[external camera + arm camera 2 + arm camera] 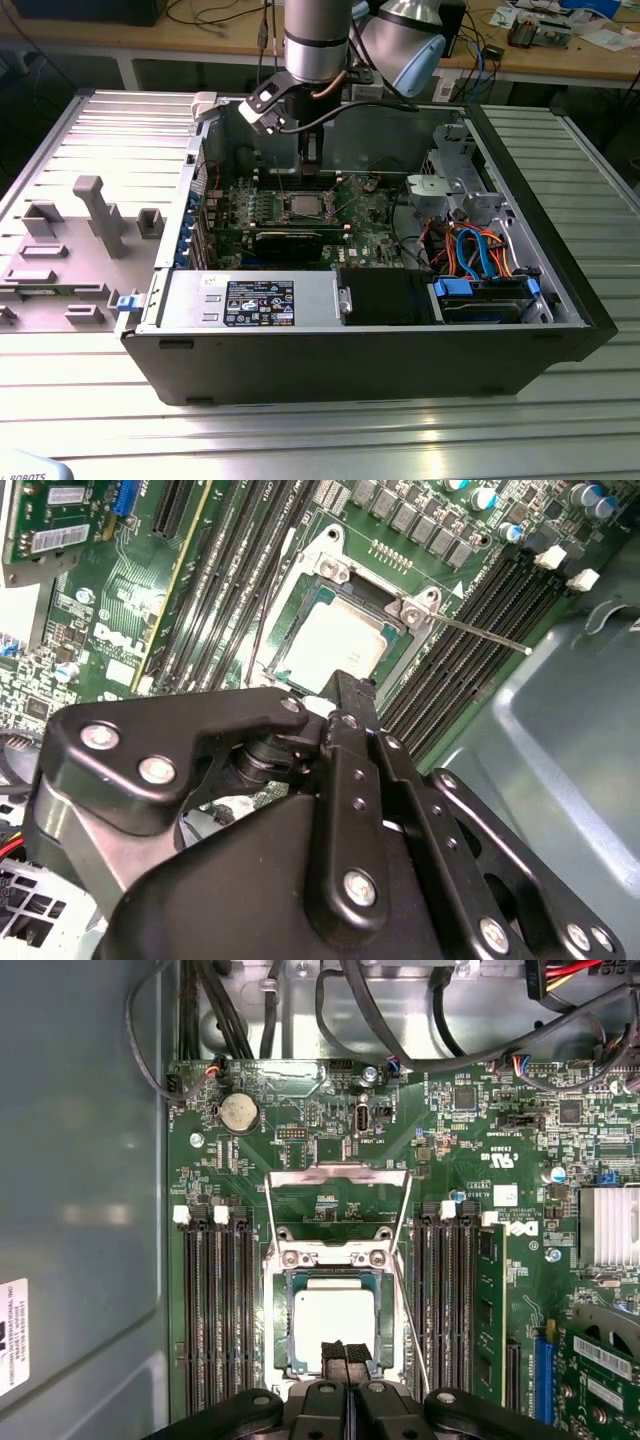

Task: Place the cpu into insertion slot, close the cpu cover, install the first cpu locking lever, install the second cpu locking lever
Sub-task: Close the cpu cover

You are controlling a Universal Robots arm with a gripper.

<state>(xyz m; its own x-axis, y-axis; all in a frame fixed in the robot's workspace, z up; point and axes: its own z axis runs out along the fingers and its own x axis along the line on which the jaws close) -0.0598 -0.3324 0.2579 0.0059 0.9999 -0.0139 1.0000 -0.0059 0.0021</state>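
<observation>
We found the small silver-grey square cpu (335, 1325) seated in the dark silver-rimmed insertion slot (284, 1320), well inside the edges of the green circuit board (480, 1120), the thin silver cpu cover (340, 1174) raised open, and our black hand (345, 1352) closed empty over the chip, seemingly as a pusher.

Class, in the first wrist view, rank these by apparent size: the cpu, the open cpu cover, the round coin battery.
1. cpu cover and cpu: alike; the cover is tilted open, so unranked.
2. coin battery: clearly smallest.
</observation>
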